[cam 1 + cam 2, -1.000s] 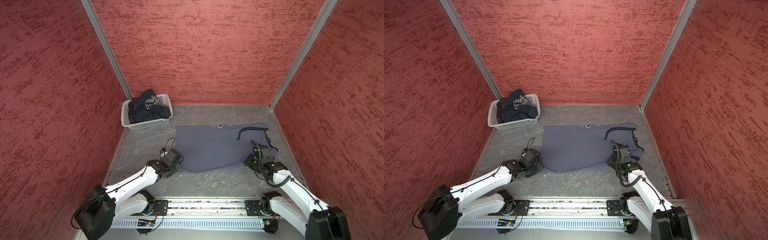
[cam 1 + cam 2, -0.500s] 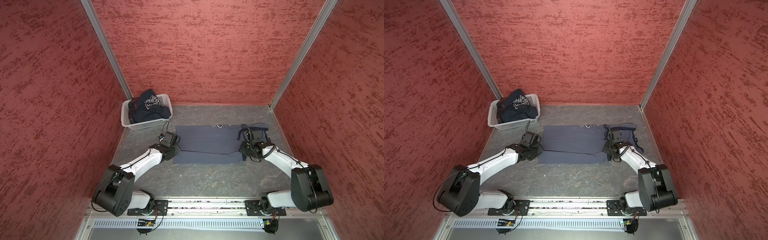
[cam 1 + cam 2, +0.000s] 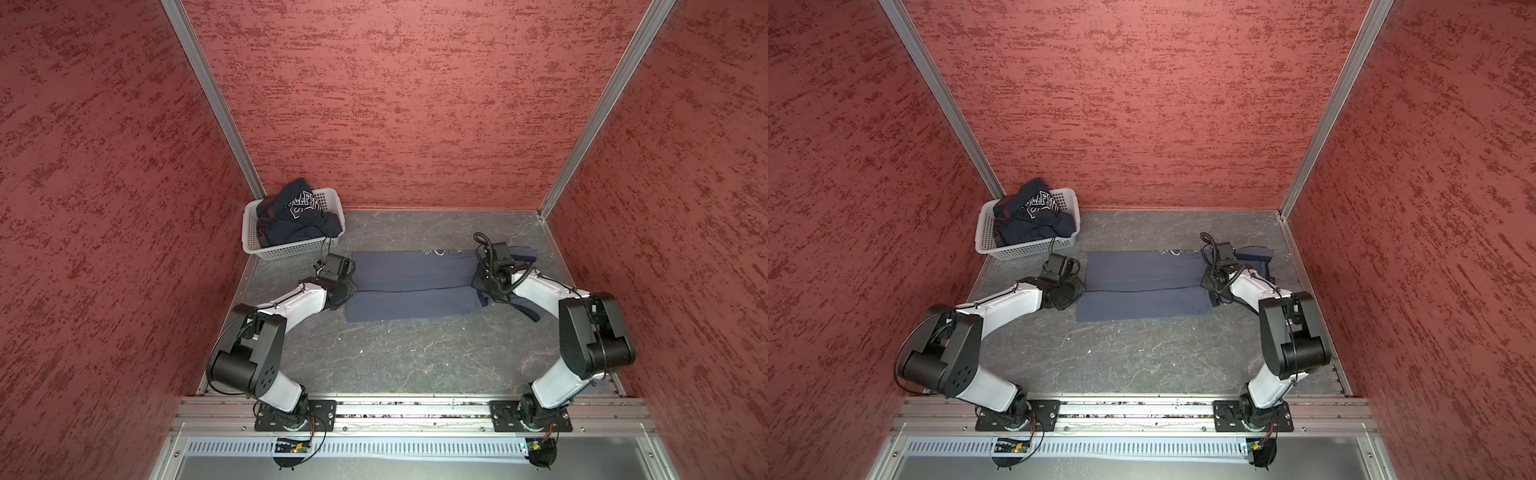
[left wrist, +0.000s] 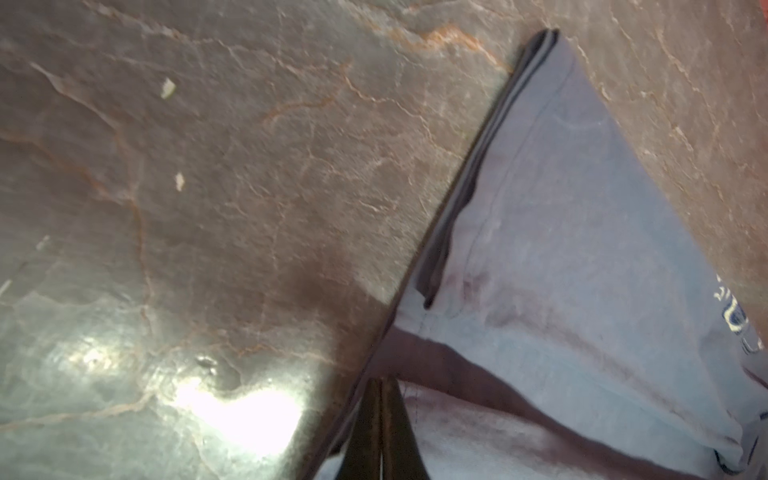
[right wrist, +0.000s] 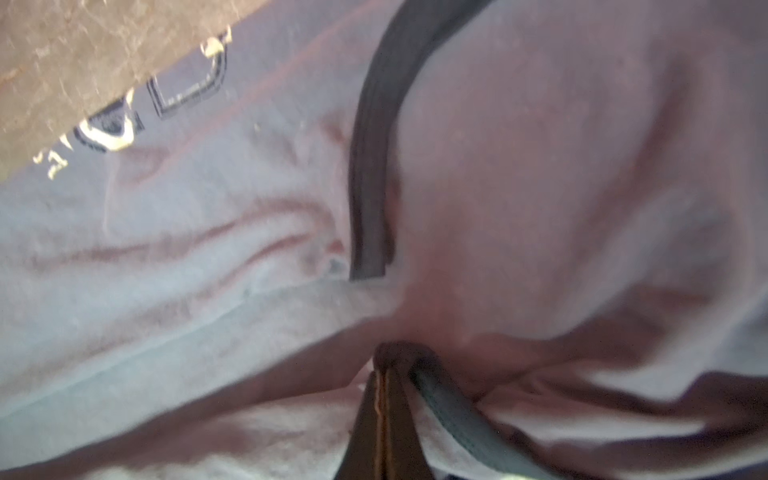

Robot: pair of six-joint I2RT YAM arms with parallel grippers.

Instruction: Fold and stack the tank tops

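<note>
Slate grey-blue cloth tank top with navy trim lies mid-table on the grey marbled tabletop, doubled lengthwise, with its near part being folded over towards the back by both grippers. Both top views show this whole layout. They also show the dark navy tank top with white-outlined lettering bunched in the white perforated plastic basket at the far left corner, close by the left gripper.

In both top views the wrists hide the fingertips; only the wrist views show the grips. In the left wrist view the left gripper has its jaws pressed together, pinching the grey-blue top's left edge low over the tabletop. In the right wrist view the right gripper has its jaws pressed together on a bunched fold at the strap end, navy trim right beside the tips. Pale lettering shows at the far edge; this view is blurred.
</note>
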